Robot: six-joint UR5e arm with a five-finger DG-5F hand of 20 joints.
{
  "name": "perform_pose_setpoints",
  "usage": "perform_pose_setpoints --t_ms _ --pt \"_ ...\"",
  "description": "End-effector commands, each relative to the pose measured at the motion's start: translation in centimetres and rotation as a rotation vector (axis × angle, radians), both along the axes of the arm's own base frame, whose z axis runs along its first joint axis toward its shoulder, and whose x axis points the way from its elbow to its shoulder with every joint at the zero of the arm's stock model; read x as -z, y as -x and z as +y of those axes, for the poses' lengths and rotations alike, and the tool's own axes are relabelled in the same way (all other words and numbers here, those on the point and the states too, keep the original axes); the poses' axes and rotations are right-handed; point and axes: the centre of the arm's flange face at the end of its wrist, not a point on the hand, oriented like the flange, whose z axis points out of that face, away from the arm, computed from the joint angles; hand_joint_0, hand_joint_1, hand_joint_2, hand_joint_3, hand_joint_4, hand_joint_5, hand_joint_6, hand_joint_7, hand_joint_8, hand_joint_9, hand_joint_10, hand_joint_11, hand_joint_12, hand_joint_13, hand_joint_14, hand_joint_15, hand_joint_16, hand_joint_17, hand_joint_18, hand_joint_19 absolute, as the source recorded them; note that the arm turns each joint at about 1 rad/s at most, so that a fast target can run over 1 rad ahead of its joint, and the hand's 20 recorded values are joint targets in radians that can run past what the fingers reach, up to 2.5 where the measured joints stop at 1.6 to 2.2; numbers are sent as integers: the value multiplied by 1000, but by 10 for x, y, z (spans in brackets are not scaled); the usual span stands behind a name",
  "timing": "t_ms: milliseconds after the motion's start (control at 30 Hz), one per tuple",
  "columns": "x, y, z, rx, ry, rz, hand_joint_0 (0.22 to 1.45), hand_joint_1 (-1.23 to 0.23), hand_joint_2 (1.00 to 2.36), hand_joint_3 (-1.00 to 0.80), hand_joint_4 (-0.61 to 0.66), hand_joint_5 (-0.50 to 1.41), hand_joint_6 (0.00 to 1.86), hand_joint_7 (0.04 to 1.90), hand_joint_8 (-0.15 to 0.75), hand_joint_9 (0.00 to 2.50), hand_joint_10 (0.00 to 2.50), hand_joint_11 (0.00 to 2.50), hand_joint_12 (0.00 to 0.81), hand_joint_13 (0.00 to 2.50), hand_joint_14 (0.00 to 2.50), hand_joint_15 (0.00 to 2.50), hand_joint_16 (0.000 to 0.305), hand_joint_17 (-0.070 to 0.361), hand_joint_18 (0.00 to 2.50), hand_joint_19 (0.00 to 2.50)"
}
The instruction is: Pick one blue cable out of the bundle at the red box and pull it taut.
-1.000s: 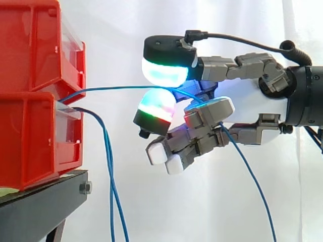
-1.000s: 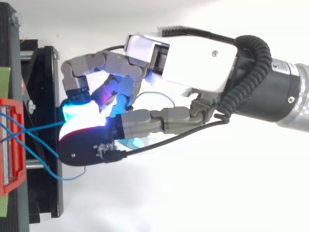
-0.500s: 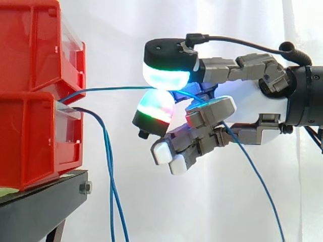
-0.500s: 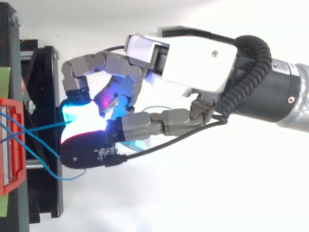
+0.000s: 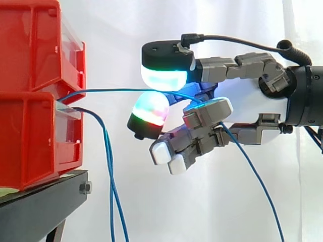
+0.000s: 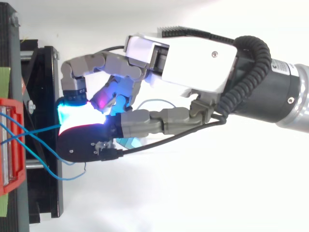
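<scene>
The hand (image 5: pixel 247 107) is reaching in from the right, level with the seam between the two stacked boxes, and its fingers (image 5: pixel 164 75) are closing on one blue cable (image 5: pixel 111 91): a cyan-glowing pad is pressing on it from above and a red-and-green one from below, while the remaining fingers are curling underneath. That cable is leaving the front of the lower red box (image 5: pixel 30 136), running almost level and fairly straight across the gap to the pads, passing through the hand and hanging slack down toward the lower right. The other blue cables (image 5: pixel 110 171) are drooping from the same box front and falling past the black stand (image 5: pixel 40 209). The upper red box (image 5: pixel 30 45) is sitting directly on the lower one. From above, the cables are crossing over each other at the box rim (image 6: pixel 12 104).
</scene>
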Motion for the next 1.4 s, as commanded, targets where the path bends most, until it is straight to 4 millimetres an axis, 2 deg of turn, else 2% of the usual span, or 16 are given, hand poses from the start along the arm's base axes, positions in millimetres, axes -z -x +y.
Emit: perform_pose_setpoints --t_ms 0,100,267,433,633,867,1200,1367 --pt "0 0 1 -2 0 -1 626 -522 1004 -93 418 -37 502 1306 433 1521 14 1434 461 983 15 495 72 161 960 442" --pt "1 0 0 0 0 2 601 -470 1009 -152 399 -40 503 1294 428 1494 16 1427 459 970 16 499 72 161 944 441" --pt "1 0 1 -2 0 1 596 -466 1011 -195 400 -41 503 1282 427 1495 17 1418 457 964 17 496 71 160 937 455" --pt "0 0 1 -2 0 1 628 -555 1015 -139 375 -39 502 1312 406 1507 19 1453 432 970 16 504 66 148 925 463" --pt "1 0 2 -3 0 2 642 -569 1012 -57 417 -30 502 1315 426 1555 19 1437 444 1013 17 494 68 153 993 439" --pt "0 0 2 -3 1 -1 648 -631 1009 -11 406 -29 502 1323 426 1564 17 1454 451 1028 18 495 69 156 1008 428" --pt "0 0 4 -6 1 -2 614 -741 1009 -47 406 -31 502 1339 446 1544 16 1456 458 1027 15 484 70 158 1013 411" --pt "1 -1 4 -4 1 -1 608 -744 1012 -91 393 -33 502 1349 437 1530 17 1448 450 1014 16 488 69 154 991 429"
